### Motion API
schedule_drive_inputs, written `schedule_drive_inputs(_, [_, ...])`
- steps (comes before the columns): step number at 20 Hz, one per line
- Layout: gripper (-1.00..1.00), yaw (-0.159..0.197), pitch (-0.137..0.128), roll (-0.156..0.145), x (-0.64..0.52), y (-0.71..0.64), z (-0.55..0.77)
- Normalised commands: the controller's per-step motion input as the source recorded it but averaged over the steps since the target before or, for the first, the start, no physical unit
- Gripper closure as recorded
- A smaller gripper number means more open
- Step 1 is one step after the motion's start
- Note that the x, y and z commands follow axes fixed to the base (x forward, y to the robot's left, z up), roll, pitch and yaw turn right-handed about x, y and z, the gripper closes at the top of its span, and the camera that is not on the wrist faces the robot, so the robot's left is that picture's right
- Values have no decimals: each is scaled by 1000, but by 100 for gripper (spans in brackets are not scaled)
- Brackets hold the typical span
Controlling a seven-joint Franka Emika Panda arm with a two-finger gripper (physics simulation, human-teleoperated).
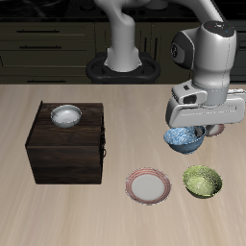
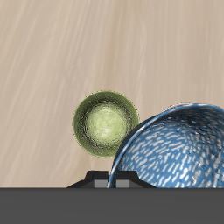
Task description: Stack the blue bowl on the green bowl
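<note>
A: While the gripper [image 1: 191, 128] hangs above the table, where's the blue bowl [image 1: 183, 140]?

B: Right under it, pinched at the rim and lifted off the wood. The wrist view shows the blue bowl [image 2: 171, 149] close up, tilted.

A: Green bowl [image 1: 202, 181]?

B: On the table [image 1: 115, 207], nearer the front edge than the blue bowl, apart from it. In the wrist view the green bowl [image 2: 105, 123] sits just beside the blue rim.

A: Counts?

B: One blue bowl, one green bowl, one white bowl [image 1: 65, 115] on one dark wooden box [image 1: 65, 154], one pink-rimmed plate [image 1: 148, 186] beside the green bowl.
</note>
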Motion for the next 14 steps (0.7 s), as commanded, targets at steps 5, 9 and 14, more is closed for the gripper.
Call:
schedule_drive_inputs(5, [100, -7, 13, -17, 127, 98, -79])
schedule_drive_inputs(9, [100, 13, -8, 3, 62, 134, -35])
schedule_drive_inputs(14, [100, -4, 9, -5, 189, 190, -13])
